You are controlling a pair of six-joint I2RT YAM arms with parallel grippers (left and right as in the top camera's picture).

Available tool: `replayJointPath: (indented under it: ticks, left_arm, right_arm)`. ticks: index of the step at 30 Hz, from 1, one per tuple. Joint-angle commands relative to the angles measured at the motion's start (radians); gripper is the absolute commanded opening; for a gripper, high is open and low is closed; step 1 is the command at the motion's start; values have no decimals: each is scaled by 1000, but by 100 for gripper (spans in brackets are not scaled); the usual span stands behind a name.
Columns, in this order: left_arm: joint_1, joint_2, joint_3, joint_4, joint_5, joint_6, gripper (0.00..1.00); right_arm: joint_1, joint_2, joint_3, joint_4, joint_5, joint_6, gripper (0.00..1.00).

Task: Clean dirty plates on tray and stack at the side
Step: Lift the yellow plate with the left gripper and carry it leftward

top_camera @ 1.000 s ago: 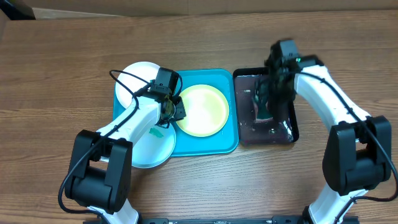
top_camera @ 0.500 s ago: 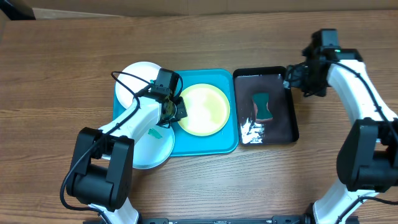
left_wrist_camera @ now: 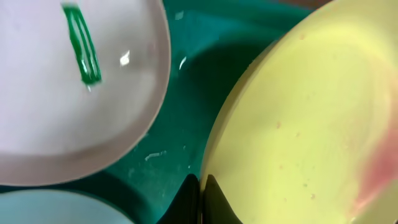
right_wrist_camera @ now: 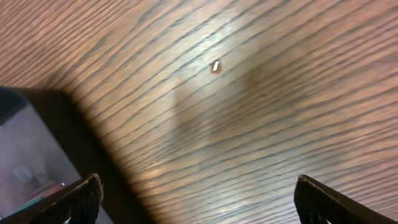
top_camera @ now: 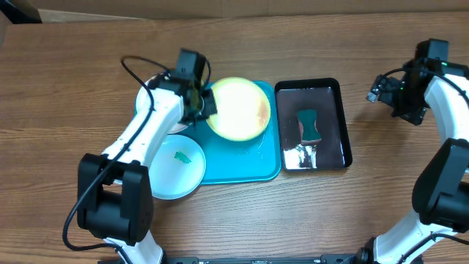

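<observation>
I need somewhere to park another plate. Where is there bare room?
Bare wood: right of the black tray, under the open right pincer; left of the white plate and light blue plate; along the near edge. Crowded: the left end of the turquoise tray, where both plates overlap it and the left pincer grips the yellow-green plate.

The turquoise tray (top_camera: 242,163) lies flat, long side running front to back. The yellow-green plate (top_camera: 238,110) sits over its far half, seemingly raised and tilted, its left rim pinched in the left gripper (top_camera: 204,110). The white plate (left_wrist_camera: 62,118) overlaps the tray's far left corner and bears a green streak (left_wrist_camera: 84,46). The light blue plate (top_camera: 172,177) rests over the near left corner, a teal smear (top_camera: 182,156) inside
</observation>
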Motion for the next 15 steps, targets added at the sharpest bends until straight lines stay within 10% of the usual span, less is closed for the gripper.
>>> replayJointPath:
  ticks: [1,15]
  left_arm:
    - [-1,10,106,-44,5,30,4]
    - [-220,10,262,-106,-259,67,4]
  right_arm:
    - [1,-5,13,7,5,10,100]
    - [1,-4,13,13,5,10,100]
